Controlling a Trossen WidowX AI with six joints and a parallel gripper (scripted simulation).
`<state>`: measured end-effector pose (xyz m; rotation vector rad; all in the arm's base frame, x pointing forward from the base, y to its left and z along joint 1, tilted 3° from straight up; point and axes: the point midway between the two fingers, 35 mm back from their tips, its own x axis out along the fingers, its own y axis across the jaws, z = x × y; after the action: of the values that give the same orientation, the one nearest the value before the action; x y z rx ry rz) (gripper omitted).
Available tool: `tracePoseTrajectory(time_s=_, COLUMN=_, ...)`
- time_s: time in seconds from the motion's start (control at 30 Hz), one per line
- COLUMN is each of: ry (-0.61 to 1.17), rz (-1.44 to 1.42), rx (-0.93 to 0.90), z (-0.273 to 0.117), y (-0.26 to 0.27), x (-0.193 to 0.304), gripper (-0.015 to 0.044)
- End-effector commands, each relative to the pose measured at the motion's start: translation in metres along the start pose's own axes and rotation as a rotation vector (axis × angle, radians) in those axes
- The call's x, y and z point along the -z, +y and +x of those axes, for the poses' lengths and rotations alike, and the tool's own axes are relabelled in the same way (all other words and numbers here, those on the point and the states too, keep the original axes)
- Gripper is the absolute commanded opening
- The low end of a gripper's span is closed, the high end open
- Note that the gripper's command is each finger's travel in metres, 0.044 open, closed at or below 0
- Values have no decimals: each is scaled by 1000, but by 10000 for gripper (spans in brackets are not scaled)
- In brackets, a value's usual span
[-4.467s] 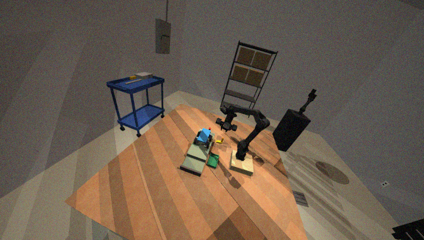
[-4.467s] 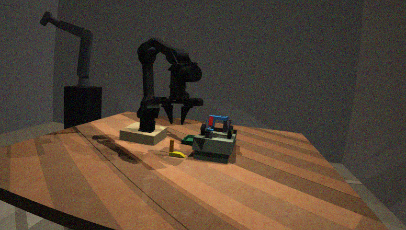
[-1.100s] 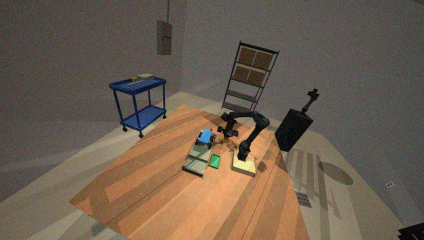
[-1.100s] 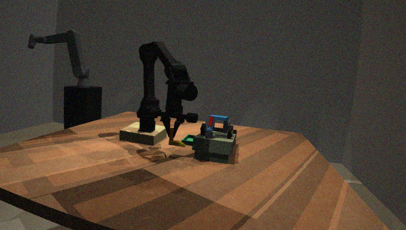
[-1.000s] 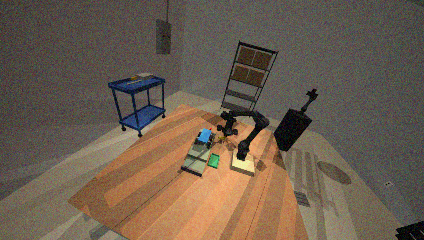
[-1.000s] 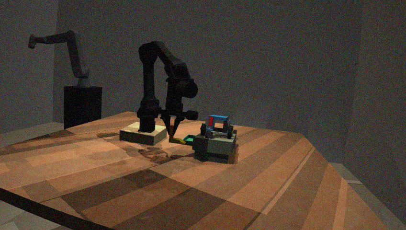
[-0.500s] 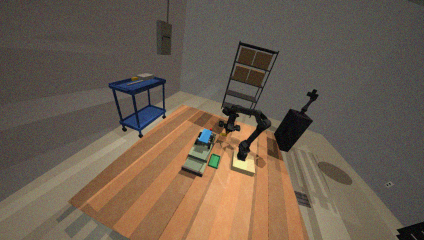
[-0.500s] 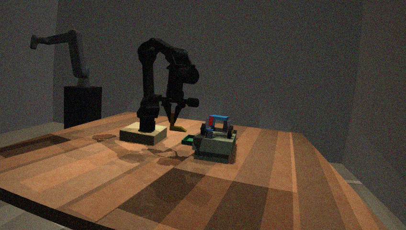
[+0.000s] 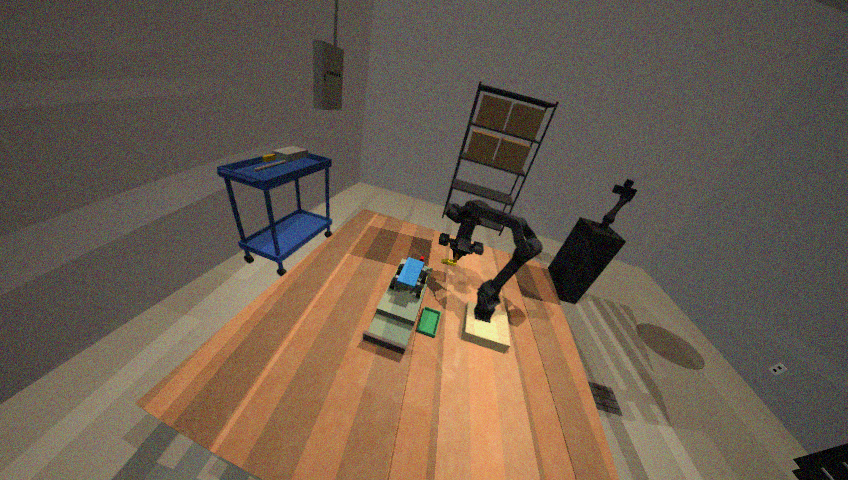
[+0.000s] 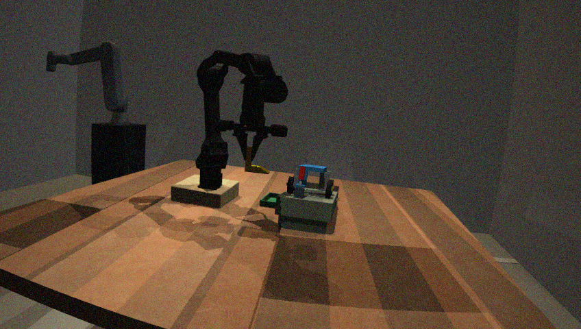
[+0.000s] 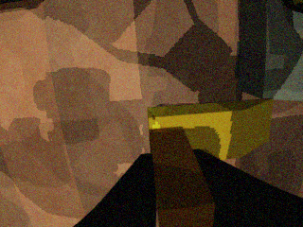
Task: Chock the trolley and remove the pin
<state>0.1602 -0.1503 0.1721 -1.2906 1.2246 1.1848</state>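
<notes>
The claw (image 9: 456, 258) (image 10: 249, 160) (image 11: 170, 162), closed on the handle of the chock (image 9: 449, 261) (image 10: 256, 168) (image 11: 251, 130), hung beside the ramp (image 9: 402, 305) (image 10: 305, 208), with the trolley's downhill wheels lying across and trayward.

We have open air between the hand (image 9: 457, 256) (image 10: 247, 158) (image 11: 172, 156) with its chock (image 9: 449, 261) (image 10: 256, 168) (image 11: 251, 128) and the trolley (image 9: 410, 271) (image 10: 316, 168). Chock's off the counter (image 9: 452, 410) (image 10: 163, 244); its base juts sideways past the fingers, so we count that width. Ramp (image 9: 398, 303) (image 10: 307, 208) plus trolley is the main obstacle. Downhill ramp surface is bare, open from above. Red pin head (image 9: 421, 258) (image 10: 301, 172): tight against the trolley's uphill end, approach open above. Tray (image 9: 429, 322) (image 10: 269, 199) hugs the ramp side, top unobstructed.
</notes>
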Motion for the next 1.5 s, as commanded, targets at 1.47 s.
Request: tracePoseTrajectory(time_s=1.47, ry=-1, rz=1473, rx=-6, z=-2, y=-1, x=0, gripper=0)
